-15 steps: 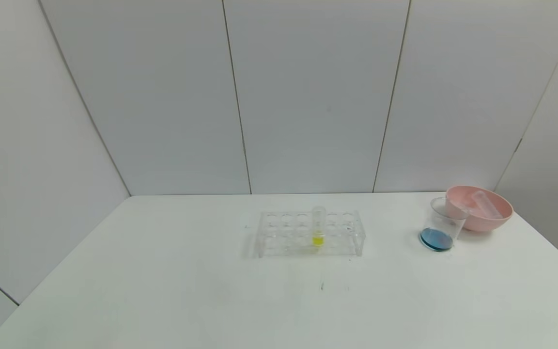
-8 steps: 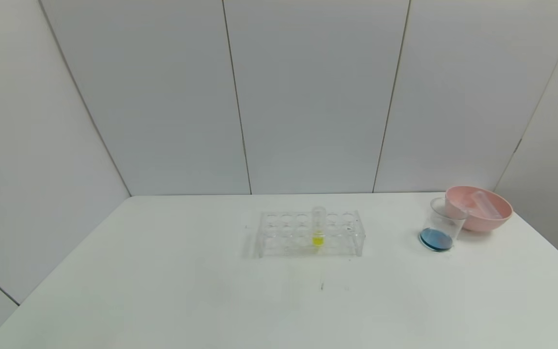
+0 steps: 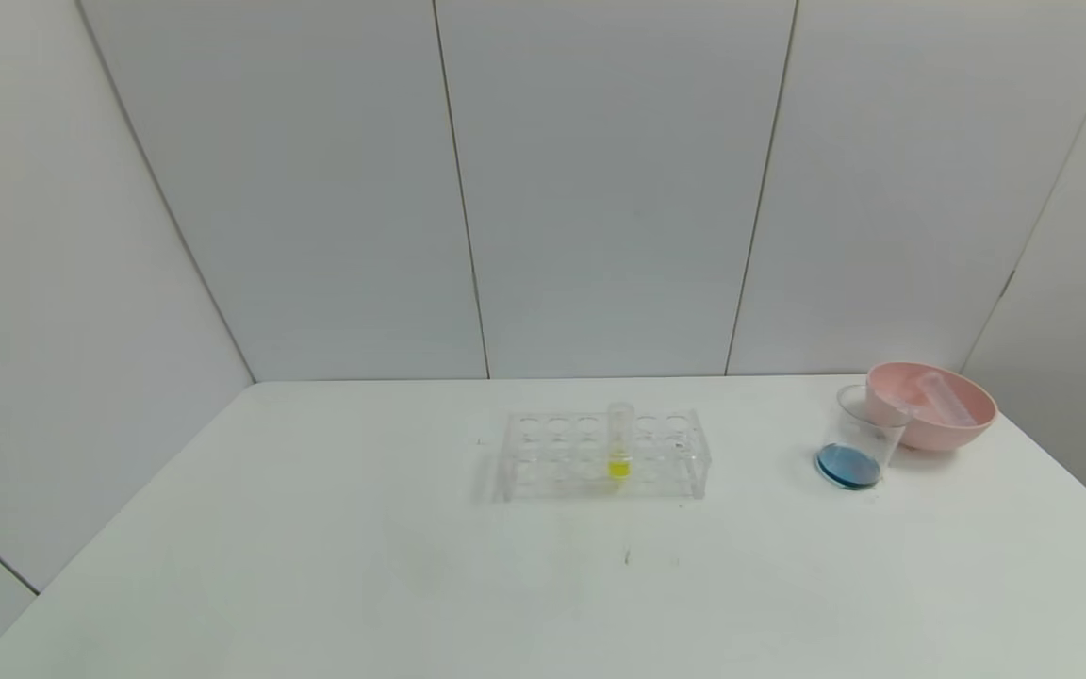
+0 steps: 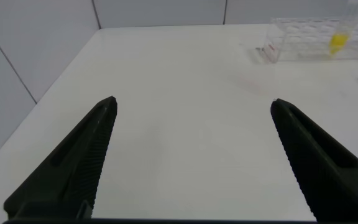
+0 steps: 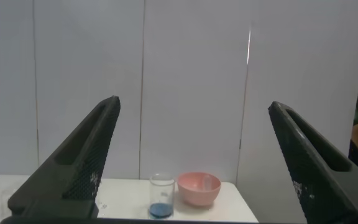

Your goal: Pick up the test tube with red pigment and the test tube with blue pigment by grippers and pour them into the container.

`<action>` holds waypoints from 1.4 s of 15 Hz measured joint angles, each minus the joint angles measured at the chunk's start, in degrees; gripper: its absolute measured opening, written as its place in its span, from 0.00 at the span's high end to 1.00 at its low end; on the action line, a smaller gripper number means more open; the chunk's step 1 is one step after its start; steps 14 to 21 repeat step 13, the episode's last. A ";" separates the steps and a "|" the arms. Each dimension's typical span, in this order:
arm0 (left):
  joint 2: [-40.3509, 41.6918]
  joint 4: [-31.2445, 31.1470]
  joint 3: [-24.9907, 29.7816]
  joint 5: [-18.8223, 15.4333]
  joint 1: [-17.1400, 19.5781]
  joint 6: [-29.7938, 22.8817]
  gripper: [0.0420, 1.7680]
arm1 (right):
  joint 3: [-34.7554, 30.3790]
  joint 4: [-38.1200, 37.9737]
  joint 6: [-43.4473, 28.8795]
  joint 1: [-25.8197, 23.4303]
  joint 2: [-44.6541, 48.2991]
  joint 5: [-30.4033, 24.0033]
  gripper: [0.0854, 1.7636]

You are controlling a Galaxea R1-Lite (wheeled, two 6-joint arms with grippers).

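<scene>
Blue liquid in unmarked container (image 3: 859, 438)

Lab-style test bench, clear tube rack (image 3: 604, 455), white table (image 3: 317, 566), plain grey wall panels (image 3: 600, 189)

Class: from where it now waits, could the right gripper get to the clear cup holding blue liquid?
Probably yes. The right gripper is open and empty, facing the cup with nothing between them; only the pink bowl beside it crowds that side.
</scene>
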State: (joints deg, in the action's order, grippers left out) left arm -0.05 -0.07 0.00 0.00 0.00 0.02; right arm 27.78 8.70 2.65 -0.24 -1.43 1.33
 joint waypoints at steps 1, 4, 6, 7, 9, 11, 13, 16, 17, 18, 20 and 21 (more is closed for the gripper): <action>0.00 0.00 0.00 0.00 0.00 0.00 0.00 | -3.30 0.68 0.00 0.06 0.61 0.01 0.03; 0.00 0.02 0.00 0.00 0.00 0.00 0.00 | -15.86 2.05 -0.11 0.15 1.33 -0.76 0.03; 0.00 0.02 0.00 0.00 0.00 -0.02 0.00 | -23.60 0.60 0.17 0.13 1.45 -2.52 0.03; 0.00 0.00 0.00 0.00 0.00 -0.02 0.00 | -25.70 -3.80 0.13 0.13 1.50 -2.78 0.03; 0.00 0.02 0.00 0.00 0.00 -0.02 0.00 | -27.26 -9.30 -0.40 0.09 1.48 -2.61 0.03; 0.00 0.00 0.00 0.00 0.00 -0.02 0.00 | -27.65 -9.24 -0.68 0.13 1.48 -2.56 0.03; 0.00 0.02 0.00 0.00 0.00 -0.02 0.00 | -27.76 -9.30 -0.60 0.15 1.48 -2.52 0.03; 0.00 0.02 0.00 0.00 0.00 -0.02 0.00 | -27.76 -9.30 -0.60 0.15 1.48 -2.52 0.03; 0.00 0.02 0.00 0.00 0.00 -0.02 0.00 | -27.76 -9.30 -0.60 0.15 1.48 -2.52 0.03; 0.00 0.02 0.00 0.00 0.00 -0.02 0.00 | -27.76 -9.30 -0.60 0.15 1.48 -2.52 0.03; 0.00 0.02 0.00 0.00 0.00 -0.02 0.00 | -27.76 -9.30 -0.60 0.15 1.48 -2.52 0.03; 0.00 0.02 0.00 0.00 0.00 -0.02 0.00 | -27.76 -9.30 -0.60 0.15 1.48 -2.52 0.03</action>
